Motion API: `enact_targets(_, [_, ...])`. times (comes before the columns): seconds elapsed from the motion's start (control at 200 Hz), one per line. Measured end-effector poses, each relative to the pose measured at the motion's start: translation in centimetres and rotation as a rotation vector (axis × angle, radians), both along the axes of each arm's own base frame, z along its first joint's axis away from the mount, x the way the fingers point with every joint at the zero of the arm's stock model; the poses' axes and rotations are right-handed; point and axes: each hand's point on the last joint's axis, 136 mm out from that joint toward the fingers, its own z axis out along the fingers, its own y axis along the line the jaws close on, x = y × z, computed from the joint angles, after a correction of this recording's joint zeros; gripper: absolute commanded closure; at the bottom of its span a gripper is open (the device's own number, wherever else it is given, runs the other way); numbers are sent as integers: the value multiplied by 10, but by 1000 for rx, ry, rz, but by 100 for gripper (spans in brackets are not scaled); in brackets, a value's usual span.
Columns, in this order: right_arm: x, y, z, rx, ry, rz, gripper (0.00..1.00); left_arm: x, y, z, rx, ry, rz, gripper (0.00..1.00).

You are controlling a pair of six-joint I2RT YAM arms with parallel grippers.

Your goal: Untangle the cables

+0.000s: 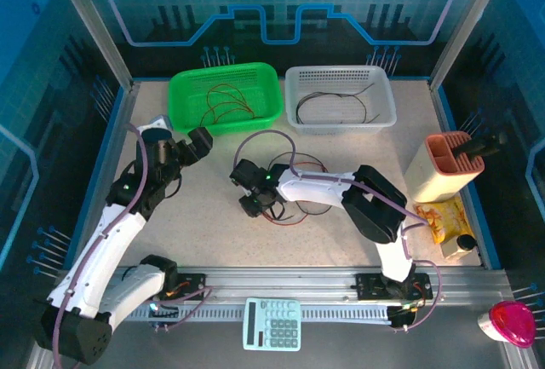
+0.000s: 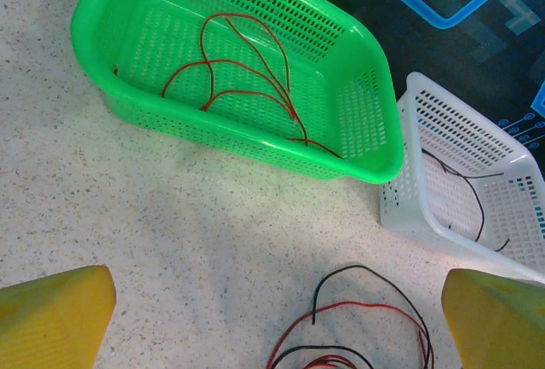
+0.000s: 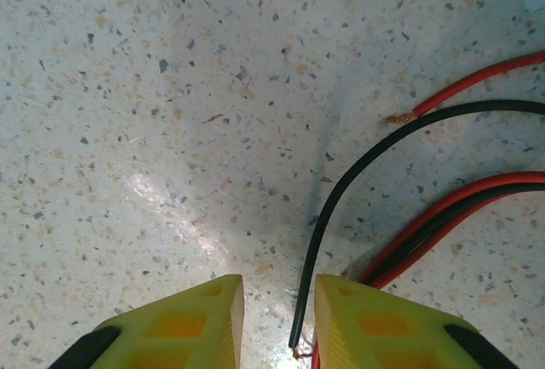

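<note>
A loose tangle of thin red and black cables (image 1: pixel 300 207) (image 2: pixel 366 322) lies mid-table. My right gripper (image 1: pixel 249 192) (image 3: pixel 278 322) is down at the tangle's left edge. Its jaws stand a narrow gap apart, and the free end of a black cable (image 3: pixel 319 224) lies in that gap beside the right finger (image 3: pixel 375 318). More red and black cables (image 3: pixel 460 207) run off to the right. My left gripper (image 1: pixel 197 143) (image 2: pixel 277 318) hangs wide open over bare table, just left of the tangle. Red cables (image 1: pixel 223 100) (image 2: pixel 247 71) lie in the green basket (image 1: pixel 183 88) (image 2: pixel 358 160). Black cables (image 1: pixel 336 105) (image 2: pixel 464 186) lie in the white basket (image 1: pixel 383 96) (image 2: pixel 409 207).
A calculator (image 1: pixel 272 324) sits at the near edge between the arm bases. A tan holder (image 1: pixel 443 169), a yellow packet (image 1: pixel 443 216) and a pink object (image 1: pixel 511 322) stand at the right. The two baskets line the far side.
</note>
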Motion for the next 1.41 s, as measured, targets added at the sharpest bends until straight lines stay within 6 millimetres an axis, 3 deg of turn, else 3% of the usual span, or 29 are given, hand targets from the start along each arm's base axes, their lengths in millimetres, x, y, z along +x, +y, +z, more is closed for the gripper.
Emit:
enact_targets(0.195, [1,-3,-10,-21,11,1,72,0,0,1,-6,-2,3,1])
enact_targets(0.365, [1,-5,-22,-44,22,7,79,-1,0,2,-7,-6,3,1])
enact_targets(0.64, [5,-5,-20,-41,19,12,100,-1,0,2,-8,-7,2,1])
enact_targets(0.8, [3,-5,-16,-30,27,12,100,-1,0,3,-8,-8,3,1])
enact_targets(0.895, [1,-4,-4,-9,25,16,100,-1,0,3,-8,-8,3,1])
enact_targets(1.2, [2,3,66,142,-31,18,100,-2,-1,4,-13,-11,-5,1])
enact_targets(1.406, [20,-10,115,271,-48,-34,100,-1,-16,5,-48,-23,-85,1])
